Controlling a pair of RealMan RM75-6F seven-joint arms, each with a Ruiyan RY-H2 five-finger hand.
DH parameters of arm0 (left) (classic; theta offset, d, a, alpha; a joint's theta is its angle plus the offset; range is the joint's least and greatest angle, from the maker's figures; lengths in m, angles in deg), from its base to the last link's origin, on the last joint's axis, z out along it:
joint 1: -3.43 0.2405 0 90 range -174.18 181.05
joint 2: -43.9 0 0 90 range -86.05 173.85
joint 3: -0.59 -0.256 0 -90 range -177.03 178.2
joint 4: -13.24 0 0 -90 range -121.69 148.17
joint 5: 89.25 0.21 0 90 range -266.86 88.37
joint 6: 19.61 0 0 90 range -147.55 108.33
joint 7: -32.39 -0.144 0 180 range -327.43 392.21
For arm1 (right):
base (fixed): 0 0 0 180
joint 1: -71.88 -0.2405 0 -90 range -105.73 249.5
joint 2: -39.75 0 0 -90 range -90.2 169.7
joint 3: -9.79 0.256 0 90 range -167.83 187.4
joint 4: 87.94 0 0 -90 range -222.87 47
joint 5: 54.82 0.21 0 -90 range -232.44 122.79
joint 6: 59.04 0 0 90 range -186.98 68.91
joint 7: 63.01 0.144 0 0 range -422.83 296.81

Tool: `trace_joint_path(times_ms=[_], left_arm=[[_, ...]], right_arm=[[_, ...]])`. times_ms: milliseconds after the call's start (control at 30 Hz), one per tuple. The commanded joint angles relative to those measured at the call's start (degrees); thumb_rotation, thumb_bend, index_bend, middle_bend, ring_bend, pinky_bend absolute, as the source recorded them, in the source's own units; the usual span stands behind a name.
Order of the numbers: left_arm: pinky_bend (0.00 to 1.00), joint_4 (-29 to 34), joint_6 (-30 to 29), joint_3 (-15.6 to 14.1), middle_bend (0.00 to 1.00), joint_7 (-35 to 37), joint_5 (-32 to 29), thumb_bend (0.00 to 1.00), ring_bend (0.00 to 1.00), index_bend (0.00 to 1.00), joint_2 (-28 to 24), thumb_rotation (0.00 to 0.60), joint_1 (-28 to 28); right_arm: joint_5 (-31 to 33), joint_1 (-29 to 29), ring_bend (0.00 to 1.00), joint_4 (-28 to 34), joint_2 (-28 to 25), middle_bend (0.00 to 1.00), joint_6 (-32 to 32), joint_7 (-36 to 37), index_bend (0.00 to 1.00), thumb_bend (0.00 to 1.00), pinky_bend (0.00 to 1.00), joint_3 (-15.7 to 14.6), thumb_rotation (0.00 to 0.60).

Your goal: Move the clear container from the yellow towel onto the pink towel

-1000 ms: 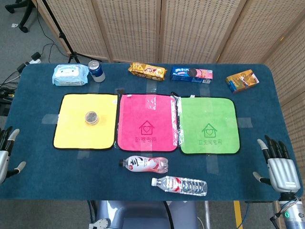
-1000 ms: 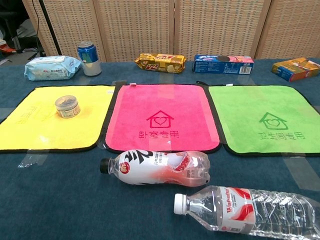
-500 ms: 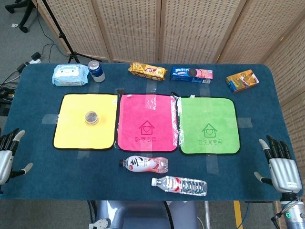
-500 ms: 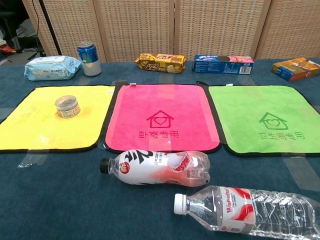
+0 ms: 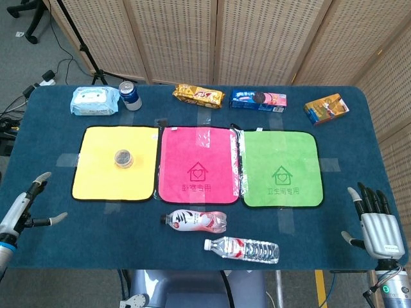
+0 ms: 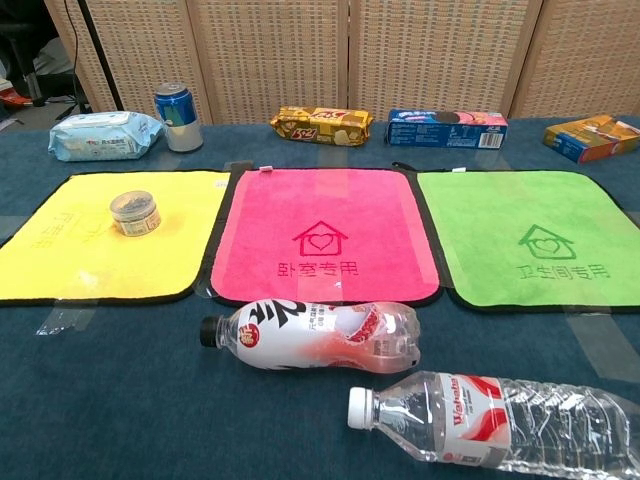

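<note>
A small clear container (image 5: pixel 123 158) (image 6: pixel 134 213) with a lid stands upright near the middle of the yellow towel (image 5: pixel 96 179) (image 6: pixel 60 260). The pink towel (image 5: pixel 198 147) (image 6: pixel 320 205) lies just right of it and carries nothing. My left hand (image 5: pixel 29 205) hovers over the table's front left corner with fingers spread, well short of the container. My right hand (image 5: pixel 376 226) hangs at the front right edge, fingers apart and holding nothing. Neither hand shows in the chest view.
A green towel (image 5: pixel 280 154) lies right of the pink one. Two plastic bottles (image 5: pixel 196 221) (image 5: pixel 243 249) lie on their sides at the front. Along the back sit a wipes pack (image 5: pixel 94 101), a blue can (image 5: pixel 129 95), snack packs (image 5: pixel 198 95) (image 5: pixel 258 99) and an orange box (image 5: pixel 326 108).
My left hand has moved right and up from the left frame edge over the table corner, its fingers opening wider. The right hand has barely shifted. The container has not moved.
</note>
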Motion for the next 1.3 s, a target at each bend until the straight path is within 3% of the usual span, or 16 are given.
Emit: trace_joint_path(times_ms=[33, 367, 467, 667, 867, 1300], left_arm=[[0.0, -4.6, 14.3, 4.5, 0.0, 18.7, -3.1, 0.17, 0.0, 0.0, -2.4, 0.6, -5.7], [0.0, -12.4, 23.7, 7.2, 0.0, 28.0, -3.4, 0.17, 0.0, 0.0, -0.6, 0.6, -9.7], [0.0, -16.8, 28.6, 9.2, 0.0, 32.8, -3.8, 0.17, 0.0, 0.0, 2.2, 0.6, -12.3], [0.0, -21.5, 32.7, 11.2, 0.0, 37.6, -1.8, 0.17, 0.0, 0.0, 5.9, 0.6, -13.9], [0.0, -26.0, 36.0, 12.6, 0.0, 39.5, -0.3, 0.17, 0.0, 0.0, 10.0, 0.6, -15.9], [0.0, -28.3, 41.9, 16.3, 0.0, 38.4, -2.0, 0.17, 0.0, 0.0, 14.7, 0.6, -18.8]], right_arm=[[0.0, 0.0, 0.0, 0.0, 0.0, 0.0, -0.1, 0.1, 0.03, 0.12, 0.0, 0.0, 0.6], [0.0, -0.2, 0.0, -0.1, 0.1, 0.0, -0.7, 0.1, 0.03, 0.13, 0.0, -0.3, 0.6], [0.0, -0.3, 0.0, 0.1, 0.2, 0.0, -0.9, 0.0, 0.03, 0.12, 0.0, -0.4, 0.6], [0.1, -0.6, 0.0, 0.2, 0.3, 0.0, -2.1, 0.3, 0.03, 0.12, 0.0, -0.7, 0.6], [-0.1, -0.8, 0.0, 0.1, 0.6, 0.0, -2.6, 0.1, 0.03, 0.12, 0.0, -1.0, 0.6], [-0.2, -1.2, 0.0, -0.4, 1.2, 0.0, -3.6, 0.1, 0.03, 0.12, 0.0, -1.4, 0.6]])
